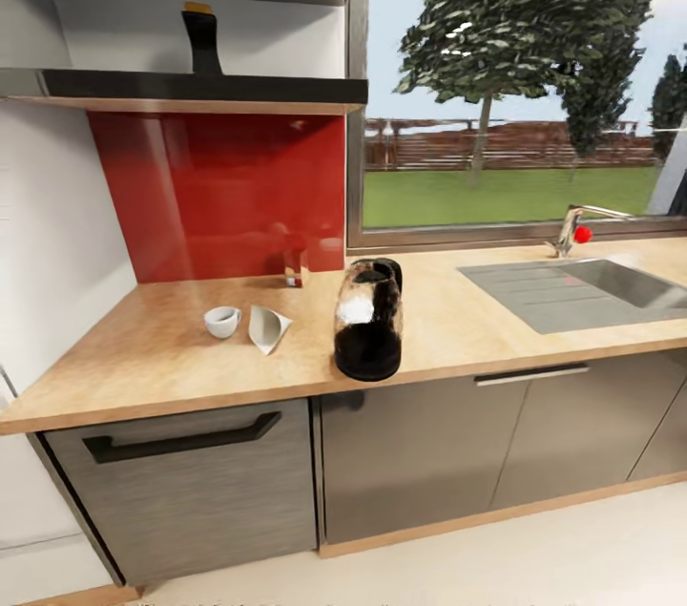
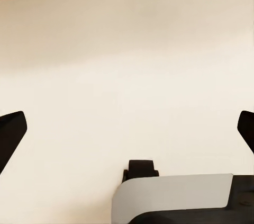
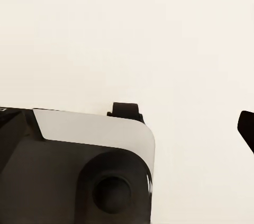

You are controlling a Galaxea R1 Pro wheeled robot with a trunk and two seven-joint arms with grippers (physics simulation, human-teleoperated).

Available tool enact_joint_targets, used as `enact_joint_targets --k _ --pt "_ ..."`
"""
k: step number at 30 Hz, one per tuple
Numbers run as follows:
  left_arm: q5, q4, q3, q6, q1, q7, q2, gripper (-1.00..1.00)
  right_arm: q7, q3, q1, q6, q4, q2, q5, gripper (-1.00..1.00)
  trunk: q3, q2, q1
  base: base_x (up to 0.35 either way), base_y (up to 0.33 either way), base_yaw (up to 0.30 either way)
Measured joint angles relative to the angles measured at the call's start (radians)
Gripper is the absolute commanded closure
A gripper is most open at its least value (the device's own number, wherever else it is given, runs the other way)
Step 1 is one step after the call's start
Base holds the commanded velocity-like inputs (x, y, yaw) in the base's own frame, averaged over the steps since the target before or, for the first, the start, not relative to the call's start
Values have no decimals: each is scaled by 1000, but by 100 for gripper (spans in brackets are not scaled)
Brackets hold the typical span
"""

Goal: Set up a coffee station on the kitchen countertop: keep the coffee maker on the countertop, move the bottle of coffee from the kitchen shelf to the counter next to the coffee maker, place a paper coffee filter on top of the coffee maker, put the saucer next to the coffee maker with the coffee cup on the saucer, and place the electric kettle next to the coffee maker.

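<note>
The kitchen countertop (image 1: 172, 367) carries the electric kettle (image 1: 368, 322) near its front edge, glass with a black base and lid. Left of the kettle lies the white paper coffee filter (image 1: 268, 327) on its side, and beside that stands the small white coffee cup (image 1: 221, 321). The dark bottle of coffee (image 1: 201, 39) with a yellow cap stands on the kitchen shelf (image 1: 191, 89) above the red backsplash. The coffee maker and the saucer are out of view. My left gripper (image 2: 127, 128) is open over pale floor. My right gripper (image 3: 127, 128) is open too, nothing held.
A small brownish item (image 1: 294, 274) stands against the backsplash. A steel sink (image 1: 582, 291) with a tap (image 1: 572, 229) fills the counter's right part under the window. Grey cabinet fronts (image 1: 191, 482) lie below. Parts of my own base (image 3: 79, 171) show under both wrists.
</note>
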Motion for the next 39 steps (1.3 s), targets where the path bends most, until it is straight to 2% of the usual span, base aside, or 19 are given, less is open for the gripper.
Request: enact_joint_targets --k 7,21,33,39 --pt "0 1 0 0 0 0 0 -100 0 0 0 0 0 0 0 -100 0 0 0 -114 227 -32" --pt "-1 1 0 0 0 0 0 -100 1 0 0 0 1 0 0 -100 0 0 0 -13 48 -155" --pt "-1 1 0 0 0 0 0 -100 3 0 0 2 2 -2 0 -100 0 0 0 -13 247 -14" --pt "-1 1 0 0 0 0 0 -100 3 0 0 2 1 -2 0 -100 0 0 0 -4 31 -216"
